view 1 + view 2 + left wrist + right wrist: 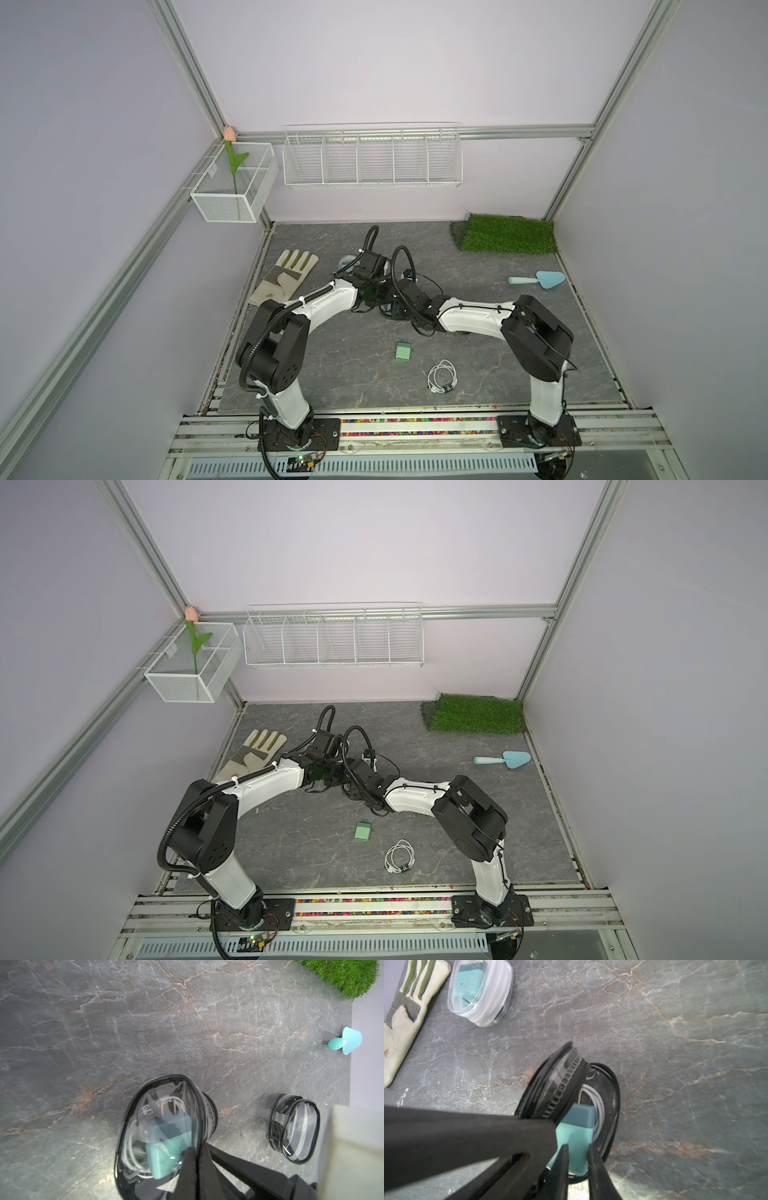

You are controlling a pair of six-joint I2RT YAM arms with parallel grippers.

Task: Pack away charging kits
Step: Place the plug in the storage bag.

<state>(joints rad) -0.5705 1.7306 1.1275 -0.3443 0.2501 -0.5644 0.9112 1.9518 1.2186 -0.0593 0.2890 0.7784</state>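
Soft even light; wrist cams mostly sharp

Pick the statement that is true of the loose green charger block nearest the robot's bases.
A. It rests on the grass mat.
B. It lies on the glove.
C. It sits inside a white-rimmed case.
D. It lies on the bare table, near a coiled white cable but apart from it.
D: in a top view the charger block lies on the bare table, with the coiled white cable close by but not touching it.
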